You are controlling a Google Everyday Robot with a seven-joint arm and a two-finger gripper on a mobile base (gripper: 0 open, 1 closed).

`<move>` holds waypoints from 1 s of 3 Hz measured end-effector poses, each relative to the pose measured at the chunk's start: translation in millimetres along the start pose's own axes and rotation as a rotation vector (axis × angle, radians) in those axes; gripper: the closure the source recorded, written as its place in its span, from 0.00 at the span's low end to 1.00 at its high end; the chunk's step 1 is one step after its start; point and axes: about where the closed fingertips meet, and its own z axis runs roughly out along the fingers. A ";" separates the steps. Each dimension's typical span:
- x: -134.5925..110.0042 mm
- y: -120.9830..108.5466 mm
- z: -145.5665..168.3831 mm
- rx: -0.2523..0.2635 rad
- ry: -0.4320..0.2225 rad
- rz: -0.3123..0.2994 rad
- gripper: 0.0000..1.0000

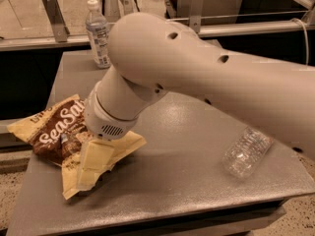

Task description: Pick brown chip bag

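The brown chip bag [53, 130] lies flat at the left edge of the grey table [187, 181]. It is crinkly pale yellow and dark brown with white "Sea Salt" lettering. My gripper [93, 162] is down over the bag's right lower part, at the end of the large cream arm [197, 77] that reaches in from the right. The wrist hides the bag's right side.
A clear water bottle [98, 32] stands upright at the table's back left. Another clear bottle [246, 151] lies on its side at the right, near the edge. A metal rail [49, 41] runs behind the table.
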 end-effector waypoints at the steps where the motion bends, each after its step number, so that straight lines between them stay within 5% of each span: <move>1: 9.6 -6.6 15.4 0.002 -0.011 0.006 0.16; 3: 11.1 -22.5 3.2 0.043 -0.053 0.003 0.64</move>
